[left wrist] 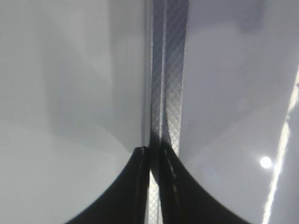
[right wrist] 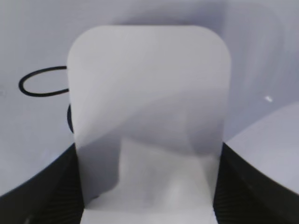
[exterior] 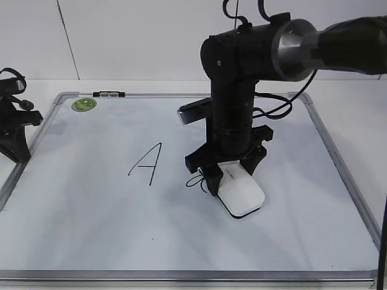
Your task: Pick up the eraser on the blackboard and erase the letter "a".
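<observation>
The white eraser (exterior: 240, 190) lies flat on the blackboard (exterior: 91, 211), a white board with a silver frame. My right gripper (exterior: 228, 172) is shut on the eraser's sides; in the right wrist view the eraser (right wrist: 149, 107) fills the space between both jaws (right wrist: 148, 186). The small letter "a" (exterior: 195, 180) sits just left of the eraser, partly hidden by it; its loop shows in the right wrist view (right wrist: 43, 83). My left gripper (exterior: 13, 130) rests at the board's left edge, shut and empty (left wrist: 154, 158), over the frame strip (left wrist: 169, 70).
A tall capital "A" (exterior: 147, 163) is drawn left of centre. A round green sticker (exterior: 84, 104) and a small clip (exterior: 109, 93) sit at the board's top left. The board frame (exterior: 338, 157) runs along the right.
</observation>
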### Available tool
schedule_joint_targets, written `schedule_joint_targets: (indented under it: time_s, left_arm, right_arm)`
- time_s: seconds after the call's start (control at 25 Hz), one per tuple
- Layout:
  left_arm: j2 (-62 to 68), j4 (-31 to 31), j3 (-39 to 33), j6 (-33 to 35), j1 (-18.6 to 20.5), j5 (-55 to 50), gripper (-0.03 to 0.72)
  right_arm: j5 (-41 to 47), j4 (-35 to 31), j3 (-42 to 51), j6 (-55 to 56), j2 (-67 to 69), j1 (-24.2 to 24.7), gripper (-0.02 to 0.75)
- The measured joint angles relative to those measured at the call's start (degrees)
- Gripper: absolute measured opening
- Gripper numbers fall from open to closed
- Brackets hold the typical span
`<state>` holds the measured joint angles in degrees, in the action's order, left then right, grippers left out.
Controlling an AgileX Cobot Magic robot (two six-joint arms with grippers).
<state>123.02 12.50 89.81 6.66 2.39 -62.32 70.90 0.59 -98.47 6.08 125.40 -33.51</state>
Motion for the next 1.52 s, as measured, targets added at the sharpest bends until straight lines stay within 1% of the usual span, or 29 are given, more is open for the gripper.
schedule_joint_targets:
  time_s: [0.12, 0.4, 0.68, 0.8, 1.08, 1.52]
  left_arm:
    - [0.0, 0.0, 0.0, 0.0, 0.0, 0.0, 0.027]
    - [0.0, 0.0, 0.0, 0.0, 0.0, 0.0, 0.027]
    - [0.0, 0.1, 0.0, 0.0, 0.0, -0.1, 0.025]
    - [0.0, 0.1, 0.0, 0.0, 0.0, -0.2, 0.019]
    - [0.1, 0.3, 0.0, 0.0, 0.0, -0.2, 0.017]
    - [0.1, 0.4, 0.0, 0.0, 0.0, -0.3, 0.014]
  right_arm:
    - [0.0, 0.4, 0.0, 0.0, 0.1, -1.2, 0.538]
    - [-0.7, -0.6, -0.1, -0.6, 0.2, -6.4, 0.538]
    - [-0.8, -0.2, -0.1, -0.1, 0.2, -6.8, 0.538]
    - [-0.8, -0.2, -0.1, 0.2, 0.2, -5.9, 0.538]
    - [-1.0, -2.7, -0.1, 0.8, 0.2, -2.9, 0.538]
    - [-1.2, -0.6, 0.4, 1.2, -0.7, 4.3, 0.538]
